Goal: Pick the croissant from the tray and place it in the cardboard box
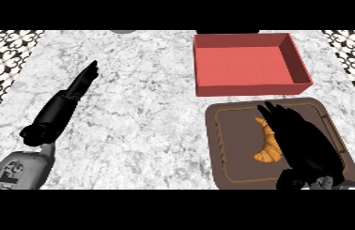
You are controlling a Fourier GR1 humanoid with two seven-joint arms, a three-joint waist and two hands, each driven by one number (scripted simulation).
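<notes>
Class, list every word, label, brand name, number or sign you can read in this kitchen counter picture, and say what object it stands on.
None: no readable text anywhere.
The red box, brown tray, croissant, marble counter and both hands, left and right, carry no lettering.
Dark marks on the left forearm are too blurred to read.

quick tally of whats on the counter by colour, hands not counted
Red: 1, the open square red box
Brown: 1, the dark brown rectangular tray
Orange: 1, the curved golden-orange croissant on the tray
Total: 3
</notes>
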